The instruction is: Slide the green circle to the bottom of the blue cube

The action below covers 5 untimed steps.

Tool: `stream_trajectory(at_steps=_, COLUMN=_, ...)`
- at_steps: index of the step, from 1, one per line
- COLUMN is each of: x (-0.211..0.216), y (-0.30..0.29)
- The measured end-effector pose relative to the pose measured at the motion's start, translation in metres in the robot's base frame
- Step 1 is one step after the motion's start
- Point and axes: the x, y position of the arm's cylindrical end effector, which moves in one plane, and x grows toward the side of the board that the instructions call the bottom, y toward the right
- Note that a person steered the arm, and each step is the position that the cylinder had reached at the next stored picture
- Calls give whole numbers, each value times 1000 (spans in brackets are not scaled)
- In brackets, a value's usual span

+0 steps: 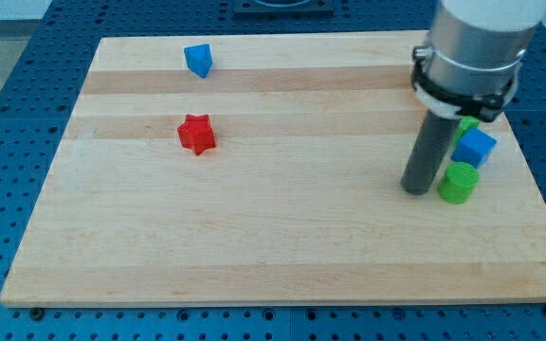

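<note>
Sitting just left of the green circle (459,183), my tip (416,188) is seen; no hand is fitted. The circle is touching the blue cube (474,147) from below. Overpushing rightward risks displacing both toward the surface (254,256) edge.

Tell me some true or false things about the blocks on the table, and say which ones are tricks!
1. The green circle sits just below the blue cube in the view. True.
2. My tip is right beside the red star. False: it is far off at the view's right, just left of the green circle.
3. There are two blue blocks on the wooden board. True: the second blue block lies near the view's top left.
4. The red star is stacked on a blue block. False: it lies alone on the board.
</note>
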Motion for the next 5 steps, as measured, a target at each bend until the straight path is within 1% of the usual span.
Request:
stream_trajectory(at_steps=1, x=19, y=-8)
stream_trajectory(at_steps=3, x=17, y=36)
stream_trajectory(at_steps=5, x=17, y=62)
